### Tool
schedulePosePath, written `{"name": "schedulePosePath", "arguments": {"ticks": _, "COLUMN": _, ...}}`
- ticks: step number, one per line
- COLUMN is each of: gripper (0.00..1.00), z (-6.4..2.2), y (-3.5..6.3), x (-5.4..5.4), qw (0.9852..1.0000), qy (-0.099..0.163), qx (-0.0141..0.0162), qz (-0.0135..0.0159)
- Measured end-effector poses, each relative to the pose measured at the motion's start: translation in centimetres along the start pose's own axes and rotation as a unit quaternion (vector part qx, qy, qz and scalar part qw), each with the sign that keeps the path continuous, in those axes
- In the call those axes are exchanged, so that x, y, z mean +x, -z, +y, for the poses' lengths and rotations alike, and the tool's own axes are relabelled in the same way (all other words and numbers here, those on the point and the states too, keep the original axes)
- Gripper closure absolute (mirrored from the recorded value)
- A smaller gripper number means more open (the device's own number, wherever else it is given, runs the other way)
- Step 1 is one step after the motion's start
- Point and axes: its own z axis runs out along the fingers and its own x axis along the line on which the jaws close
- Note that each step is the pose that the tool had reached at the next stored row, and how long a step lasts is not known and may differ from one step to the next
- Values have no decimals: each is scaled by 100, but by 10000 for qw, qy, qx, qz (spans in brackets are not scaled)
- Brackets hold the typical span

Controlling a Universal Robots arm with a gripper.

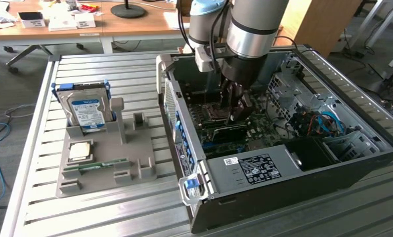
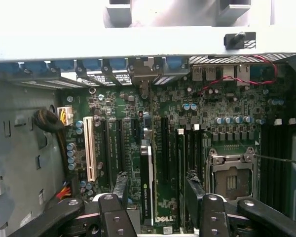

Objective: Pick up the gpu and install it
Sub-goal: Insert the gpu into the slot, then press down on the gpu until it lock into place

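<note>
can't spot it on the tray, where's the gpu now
The gpu stands on edge on the motherboard inside the case, between the open claw's two fingers.

Even daylight outside, dim shadowed case interior.

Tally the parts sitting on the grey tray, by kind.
Hard drive: 1
CPU: 1
RAM stick: 1
Total: 3
</note>
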Motion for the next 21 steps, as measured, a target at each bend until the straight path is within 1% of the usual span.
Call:
{"name": "schedulePosePath", "arguments": {"ticks": 4, "gripper": 42, "z": -1, "y": 34, "x": -3, "qw": 10000, "qy": 46, "qx": -3, "qz": 0}}
{"name": "schedulePosePath", "arguments": {"ticks": 15, "gripper": 42, "z": -5, "y": 173, "x": -10, "qw": 10000, "qy": 80, "qx": -5, "qz": -1}}
{"name": "schedulePosePath", "arguments": {"ticks": 21, "gripper": 42, "z": -5, "y": 177, "x": -10, "qw": 10000, "qy": 80, "qx": -5, "qz": -1}}
